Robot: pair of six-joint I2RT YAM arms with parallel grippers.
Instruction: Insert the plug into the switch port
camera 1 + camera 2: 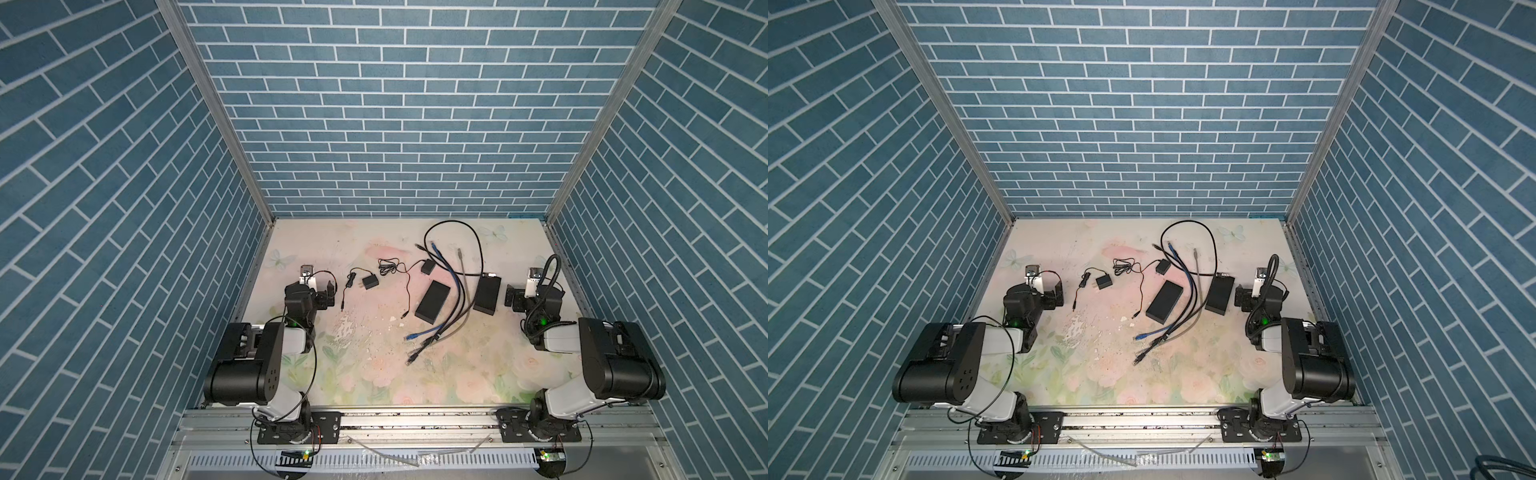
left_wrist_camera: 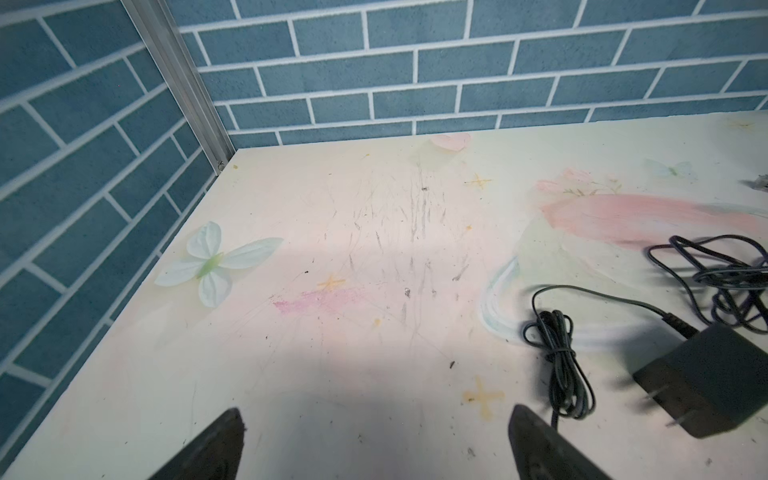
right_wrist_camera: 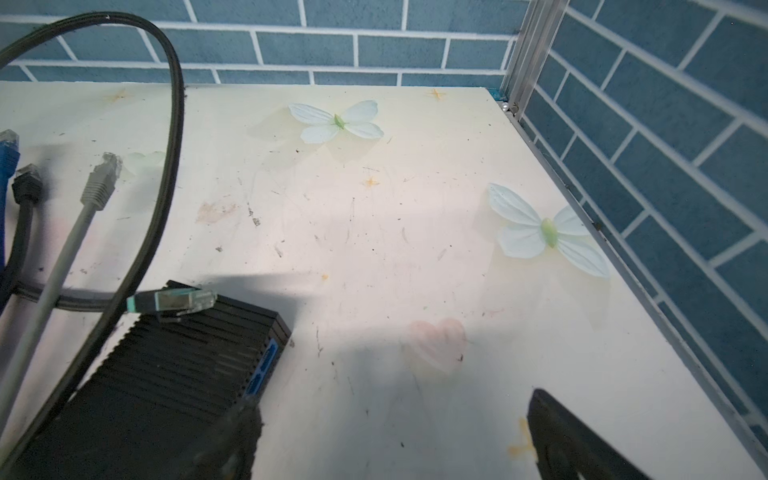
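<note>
The floral worktop (image 1: 374, 374) spreads between my two arms. On its right half lies the ribbed black switch (image 1: 488, 296), a flat box with fine grooves across its lid. Its long axis runs near to far, with the near end leaning slightly left. Left of it, past a few cables, a smooth black box (image 1: 433, 300) lies slanted from near-left to far-right.

My right end effector (image 3: 395, 403) sits just right of the switch, its jaws spread wide and holding nothing. Its left finger is close against the switch's near right side, and I cannot tell whether they touch. My left end effector (image 2: 376, 415) is well apart on the left of the worktop, just as wide open and empty. A power adapter (image 2: 702, 382) lies just to its right.

A thick black cable (image 3: 179, 124) arcs in a big loop over the far part of the worktop.

The plug (image 3: 183, 301) has a clear body and a teal collar where its black lead begins. It lies flat on the far end of the switch's lid, outside the ports (image 3: 262, 370). Its long axis runs left to right, crosswise to the switch. Its tip points right and its lead trails off to the left. The ports are small blue openings in a row on the switch's right side, facing my right end effector.
</note>
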